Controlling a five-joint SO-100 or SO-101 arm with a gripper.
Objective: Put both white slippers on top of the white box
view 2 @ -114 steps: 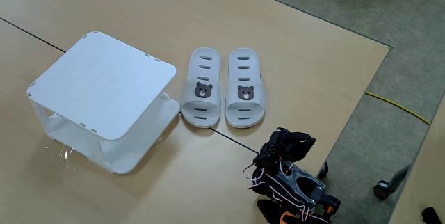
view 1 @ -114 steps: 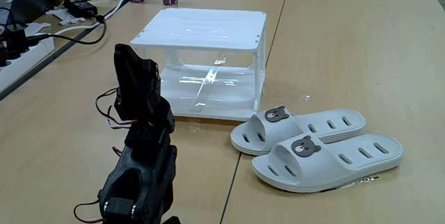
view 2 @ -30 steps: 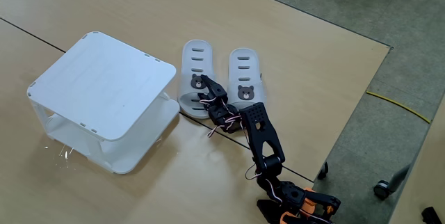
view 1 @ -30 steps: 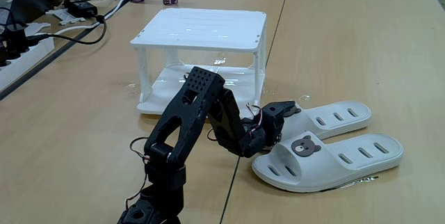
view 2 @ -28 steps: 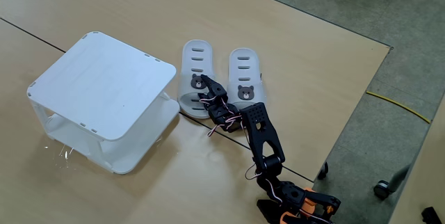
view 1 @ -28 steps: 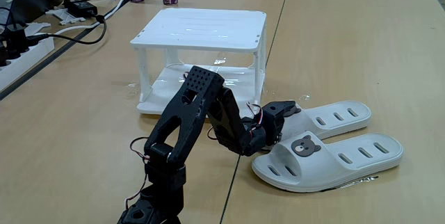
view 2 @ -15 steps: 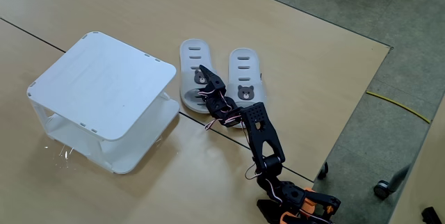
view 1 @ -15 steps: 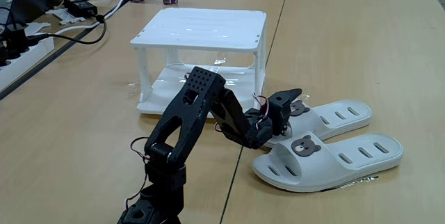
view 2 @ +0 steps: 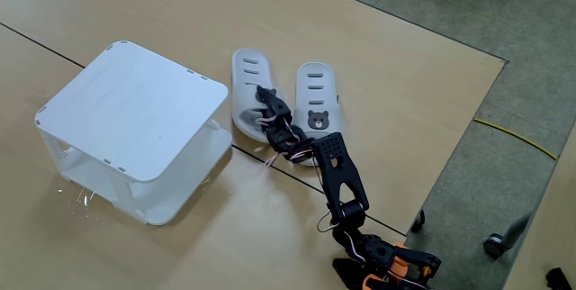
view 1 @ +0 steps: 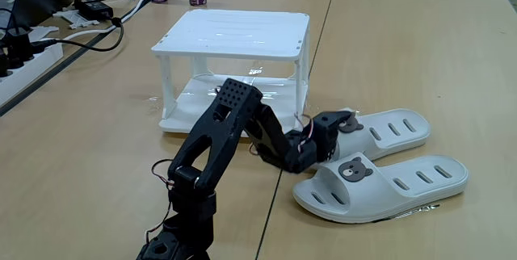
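The black five-joint arm [view 1: 212, 143] rises from its base at the lower edge of a fixed view, folds at a perforated elbow block and reaches low and forward across the pale wooden table [view 1: 404, 66], with thin red and white wires looped along its links. In another fixed view, seen from above, the same arm [view 2: 335, 177] stretches from the table's near edge towards the footwear. Its black two-finger gripper [view 1: 335, 123] sits at the strap of the farther white rubber slide sandal [view 1: 388, 131], right over the grey-brown bear badge; the fingers seem pressed onto the strap, though whether they truly pinch it I cannot tell. From above, the gripper [view 2: 264, 99] covers the middle of that sandal [view 2: 246, 78].

There are two sandals. The gripped one lies nearest the rack, its heel end angled slightly away from its mate. The second white bear-badged slide sandal [view 1: 404, 183] lies flat on the table just beside it, and from above this sandal [view 2: 315, 101] shows its badge and oval vent slots uncovered.

There is one white plastic two-tier rack with a smooth square top [view 1: 234, 34], standing upright near the sandals; from above, its flat top [view 2: 135, 110] is bare. Both sandals are on the table, neither on the rack
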